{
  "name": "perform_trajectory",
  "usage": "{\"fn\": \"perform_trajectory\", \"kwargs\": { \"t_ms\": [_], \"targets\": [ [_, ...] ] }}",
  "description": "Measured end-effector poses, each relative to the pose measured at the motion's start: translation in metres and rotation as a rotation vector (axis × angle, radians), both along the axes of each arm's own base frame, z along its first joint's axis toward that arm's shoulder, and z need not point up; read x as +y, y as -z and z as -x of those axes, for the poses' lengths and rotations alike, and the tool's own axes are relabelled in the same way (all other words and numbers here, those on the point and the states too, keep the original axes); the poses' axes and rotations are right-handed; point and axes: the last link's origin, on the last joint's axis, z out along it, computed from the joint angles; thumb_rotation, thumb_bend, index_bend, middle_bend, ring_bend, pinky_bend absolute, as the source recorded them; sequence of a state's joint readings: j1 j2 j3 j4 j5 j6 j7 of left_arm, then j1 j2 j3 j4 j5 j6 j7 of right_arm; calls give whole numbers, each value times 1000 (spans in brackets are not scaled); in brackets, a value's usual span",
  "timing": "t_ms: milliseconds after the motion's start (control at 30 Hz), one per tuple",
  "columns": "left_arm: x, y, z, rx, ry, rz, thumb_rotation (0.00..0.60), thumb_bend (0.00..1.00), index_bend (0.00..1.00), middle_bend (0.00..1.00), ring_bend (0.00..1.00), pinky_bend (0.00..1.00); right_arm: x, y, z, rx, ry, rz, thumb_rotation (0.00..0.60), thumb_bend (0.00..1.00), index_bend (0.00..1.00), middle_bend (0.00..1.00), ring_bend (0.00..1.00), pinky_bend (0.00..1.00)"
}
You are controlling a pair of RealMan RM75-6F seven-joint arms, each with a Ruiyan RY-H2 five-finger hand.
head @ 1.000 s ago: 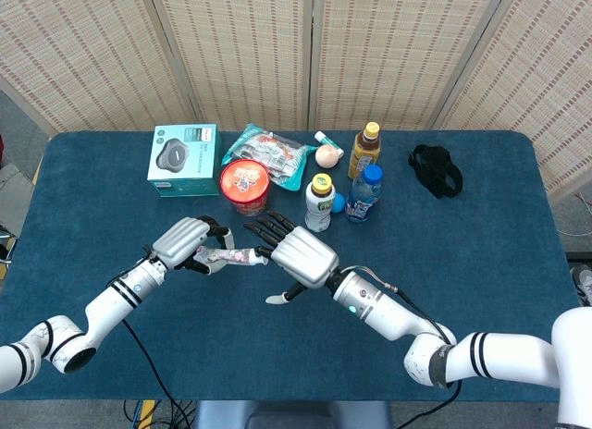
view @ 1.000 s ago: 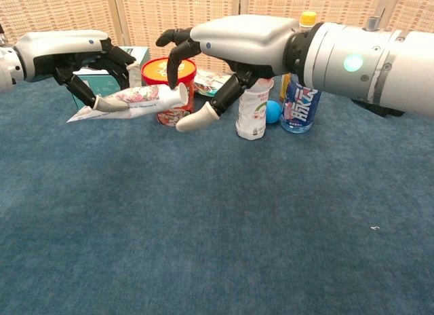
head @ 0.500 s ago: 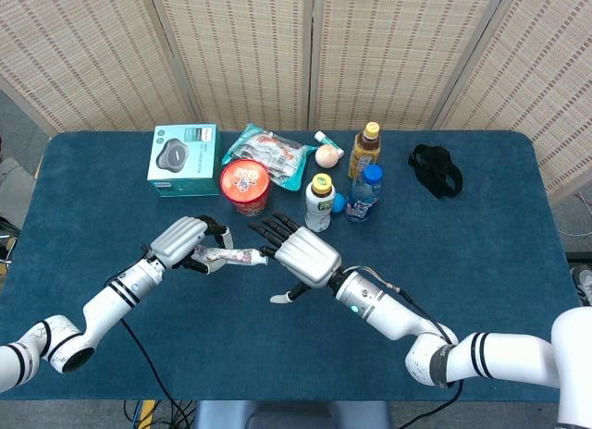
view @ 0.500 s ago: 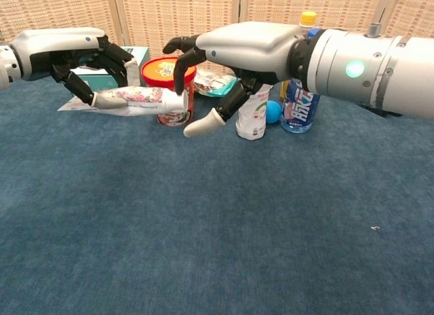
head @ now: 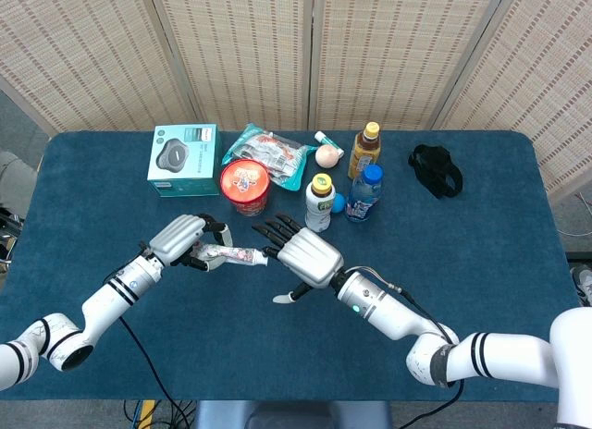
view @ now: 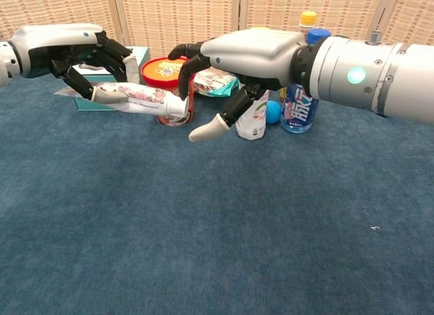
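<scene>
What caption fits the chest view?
Left hand holds a floral tube above the blue table, its cap end at the fingertips of the right hand.

A blue carpeted table (head: 481,263) carries a teal box (head: 183,158), red round tub (head: 244,186), snack packet (head: 269,153), three bottles, and black strap (head: 435,168).
</scene>
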State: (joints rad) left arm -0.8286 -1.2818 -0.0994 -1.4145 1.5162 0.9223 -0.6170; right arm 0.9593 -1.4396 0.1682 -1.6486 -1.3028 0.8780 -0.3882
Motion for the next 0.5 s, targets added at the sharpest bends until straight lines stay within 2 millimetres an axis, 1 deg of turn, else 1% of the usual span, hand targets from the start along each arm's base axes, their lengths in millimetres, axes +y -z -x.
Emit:
{"fn": "perform_trajectory", "kwargs": {
  "t_ms": [500],
  "targets": [
    [2,-3,1,-20,-17,5,600,494,670,613,436,254,0,4,5,18,8,-5,268,0,339,0,0,0]
  ]
}}
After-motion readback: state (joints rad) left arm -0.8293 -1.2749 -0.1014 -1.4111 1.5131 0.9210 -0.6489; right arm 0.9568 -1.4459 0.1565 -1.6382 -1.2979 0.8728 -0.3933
